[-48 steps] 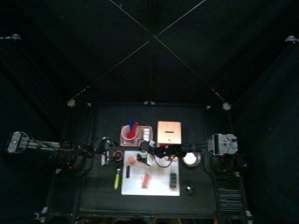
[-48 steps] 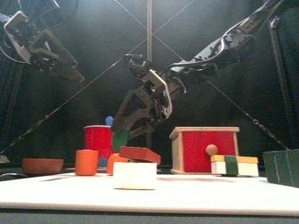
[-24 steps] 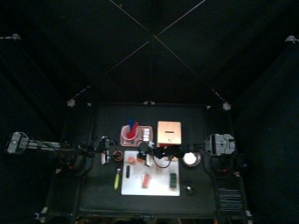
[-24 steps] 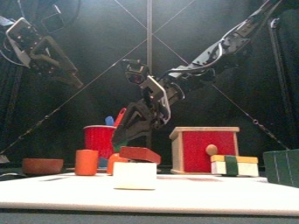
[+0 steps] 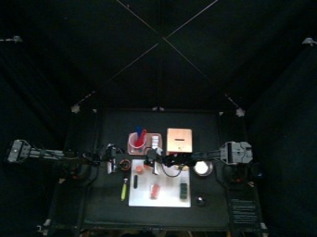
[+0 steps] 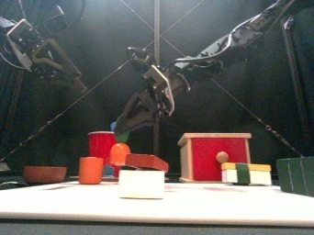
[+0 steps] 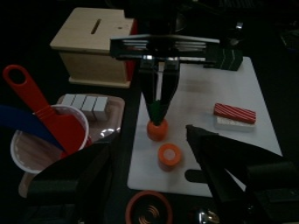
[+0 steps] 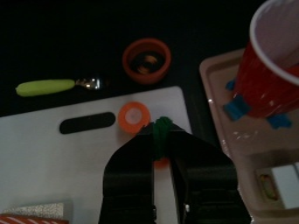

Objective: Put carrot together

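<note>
Surface (image 5: 217, 125): a small black surface inside black curtains; the things stand on both its front and back halves.
Right arm: it reaches down from the right, across the middle, to the space above the white board.
Left arm: it is held high at the left side, well apart from the things.
White board (image 5: 164, 194): it lies flat at the front middle of the surface.
Wooden box (image 6: 215, 156): it has a red front with a round knob and a pale top, and it stands behind the board, to the right of the cup.
Red cup (image 6: 101, 147): it stands upright to the left of the box, with a red and a blue utensil inside.
Brown bowl (image 6: 44, 173): it is low, at the far left, beside the board's back left corner.
White block (image 6: 141, 184): it is at the front middle, with a red block (image 6: 147, 162) lying tilted on top of it.
Left tool (image 7: 158, 188): its two jaws stand wide apart and nothing is between them.
Right tool (image 8: 158, 147): it points down and is clamped on the tapering carrot piece.
Tapering carrot piece (image 7: 156, 129): it is held upright, green end between the jaws, over the white board. I cannot tell if it touches the board.
Stubby carrot chunk (image 7: 170, 155): it stands on the white board, just beside the held piece and not joined to it.
Yellow-green stick (image 8: 47, 87): it lies on the black surface beside the board's left edge.
</note>
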You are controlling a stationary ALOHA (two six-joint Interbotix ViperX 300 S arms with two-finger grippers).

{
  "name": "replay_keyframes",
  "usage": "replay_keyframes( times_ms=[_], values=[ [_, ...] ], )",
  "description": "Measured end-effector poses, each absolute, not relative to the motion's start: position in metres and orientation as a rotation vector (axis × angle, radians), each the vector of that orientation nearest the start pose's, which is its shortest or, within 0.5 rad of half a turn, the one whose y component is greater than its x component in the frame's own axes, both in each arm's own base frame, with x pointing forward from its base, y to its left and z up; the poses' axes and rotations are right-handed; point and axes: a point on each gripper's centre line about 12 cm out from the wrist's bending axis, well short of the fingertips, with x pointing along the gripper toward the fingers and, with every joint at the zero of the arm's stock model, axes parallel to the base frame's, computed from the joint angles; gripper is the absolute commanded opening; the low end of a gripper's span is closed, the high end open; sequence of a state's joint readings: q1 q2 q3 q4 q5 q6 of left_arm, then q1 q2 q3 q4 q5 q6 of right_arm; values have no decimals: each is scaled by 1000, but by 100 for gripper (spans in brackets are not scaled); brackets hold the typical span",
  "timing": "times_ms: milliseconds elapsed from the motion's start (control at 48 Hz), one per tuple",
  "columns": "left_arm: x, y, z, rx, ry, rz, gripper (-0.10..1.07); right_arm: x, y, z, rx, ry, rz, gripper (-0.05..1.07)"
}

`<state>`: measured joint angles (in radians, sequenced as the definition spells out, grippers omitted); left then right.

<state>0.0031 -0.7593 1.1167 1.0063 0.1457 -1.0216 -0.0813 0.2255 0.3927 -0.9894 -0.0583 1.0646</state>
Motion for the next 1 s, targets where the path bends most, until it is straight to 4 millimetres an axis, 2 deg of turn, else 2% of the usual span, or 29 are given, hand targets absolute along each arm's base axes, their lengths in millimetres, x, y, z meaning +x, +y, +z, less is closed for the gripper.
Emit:
replay_keyframes(
  times_ms=[250, 438, 583, 792, 1000],
  values=[
    [224, 16, 231, 7, 433, 130, 95, 485, -13, 201, 10, 514, -21, 41],
    [223, 17, 228, 6, 442, 137, 95, 493, -2, 213, 1, 482, 0, 41],
    [222, 18, 226, 6, 448, 140, 95, 495, 4, 207, -4, 493, 12, 41],
    [222, 18, 226, 4, 448, 142, 95, 499, 2, 192, -8, 530, -9, 41],
    [220, 19, 222, 4, 459, 144, 95, 506, -4, 191, -21, 537, -43, 41]
  ],
)
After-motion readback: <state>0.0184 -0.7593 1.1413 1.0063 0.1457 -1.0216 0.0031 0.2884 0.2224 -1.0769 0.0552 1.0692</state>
